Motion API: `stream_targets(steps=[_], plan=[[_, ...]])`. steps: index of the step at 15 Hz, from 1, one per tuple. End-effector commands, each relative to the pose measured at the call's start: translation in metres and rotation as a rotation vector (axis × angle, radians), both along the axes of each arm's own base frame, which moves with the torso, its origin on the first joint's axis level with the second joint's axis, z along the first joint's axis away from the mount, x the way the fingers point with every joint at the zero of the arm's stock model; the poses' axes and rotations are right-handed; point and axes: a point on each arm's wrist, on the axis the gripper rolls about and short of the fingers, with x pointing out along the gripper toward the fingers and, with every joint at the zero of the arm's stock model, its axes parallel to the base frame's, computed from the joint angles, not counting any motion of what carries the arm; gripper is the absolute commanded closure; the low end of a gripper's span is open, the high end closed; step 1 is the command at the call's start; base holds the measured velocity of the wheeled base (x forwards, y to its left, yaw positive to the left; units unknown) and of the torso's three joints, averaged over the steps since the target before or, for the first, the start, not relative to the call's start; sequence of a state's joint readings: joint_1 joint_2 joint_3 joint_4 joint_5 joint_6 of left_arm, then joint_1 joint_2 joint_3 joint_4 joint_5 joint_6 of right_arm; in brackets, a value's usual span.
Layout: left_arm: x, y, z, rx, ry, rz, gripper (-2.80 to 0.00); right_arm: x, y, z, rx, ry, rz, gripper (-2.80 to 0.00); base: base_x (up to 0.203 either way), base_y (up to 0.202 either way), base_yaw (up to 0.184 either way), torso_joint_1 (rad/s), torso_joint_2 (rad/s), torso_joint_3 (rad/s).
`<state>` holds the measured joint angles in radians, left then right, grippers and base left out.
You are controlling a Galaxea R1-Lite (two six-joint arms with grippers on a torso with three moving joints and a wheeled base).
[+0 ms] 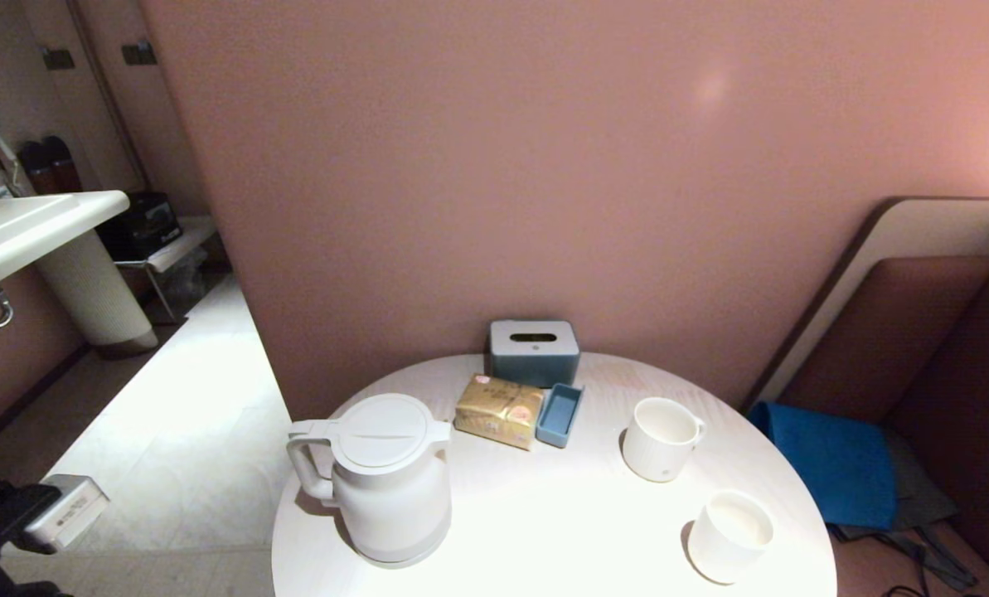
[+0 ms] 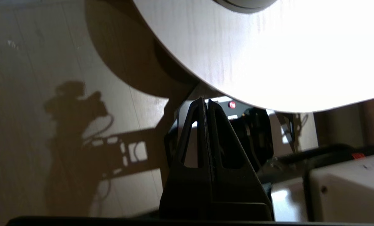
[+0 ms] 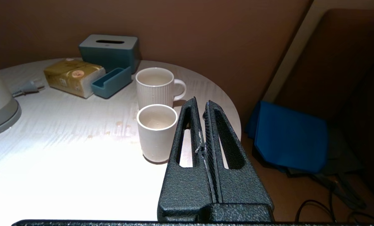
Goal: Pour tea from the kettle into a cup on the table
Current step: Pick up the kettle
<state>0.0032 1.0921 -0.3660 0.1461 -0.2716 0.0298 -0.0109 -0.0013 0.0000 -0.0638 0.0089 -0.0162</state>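
Left pincer point(image 2: 205, 102), fingers pressed together and empty, hangs below the round pale bench's point(image 2: 268, 62) edge, large white jug-shaped kettle point(image 1: 390, 477) above it.

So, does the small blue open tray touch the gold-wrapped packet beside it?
Cannot tell. In the head view the blue tray sits tight beside the gold packet, but no contact or gap shows plainly; the right wrist view is equally unclear.

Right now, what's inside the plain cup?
The cup shows a pale, wet-looking inside; whether any tea lies at the bottom I cannot tell. Drops lie on the table beside it.
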Motion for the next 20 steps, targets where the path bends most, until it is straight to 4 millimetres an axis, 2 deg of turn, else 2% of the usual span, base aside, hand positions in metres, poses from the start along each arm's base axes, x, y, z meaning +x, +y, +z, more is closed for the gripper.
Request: stream_targets(steps=[1,7,12,16,17,20], plan=[[0.019,-0.001,-0.021,-0.004,-0.013,-0.011,0.0,0.0,0.0,0.0,-0.001,-0.001,0.0,0.0,0.0,0.0,0.0,0.0,0.0,0.0],[0.05,-0.013,-0.033,-0.024,-0.094,-0.067,0.0,0.0,0.0,0.0,-0.001,0.001,0.0,0.0,0.0,0.0,0.0,0.0,0.0,0.0],[0.082,-0.021,-0.058,-0.016,-0.085,-0.1,0.0,0.0,0.0,0.0,-0.001,0.001,0.0,0.0,0.0,0.0,0.0,0.0,0.0,0.0],[0.101,-0.024,-0.056,-0.016,-0.132,-0.101,0.0,0.0,0.0,0.0,-0.001,0.001,0.0,0.0,0.0,0.0,0.0,0.0,0.0,0.0],[0.103,-0.024,-0.057,-0.003,-0.129,-0.091,-2.8,0.0,0.0,0.0,-0.001,0.001,0.0,0.0,0.0,0.0,0.0,0.0,0.0,0.0],[0.105,-0.023,-0.058,0.022,-0.137,-0.074,-2.8,0.0,0.0,0.0,-0.001,0.001,0.0,0.0,0.0,0.0,0.0,0.0,0.0,0.0]])
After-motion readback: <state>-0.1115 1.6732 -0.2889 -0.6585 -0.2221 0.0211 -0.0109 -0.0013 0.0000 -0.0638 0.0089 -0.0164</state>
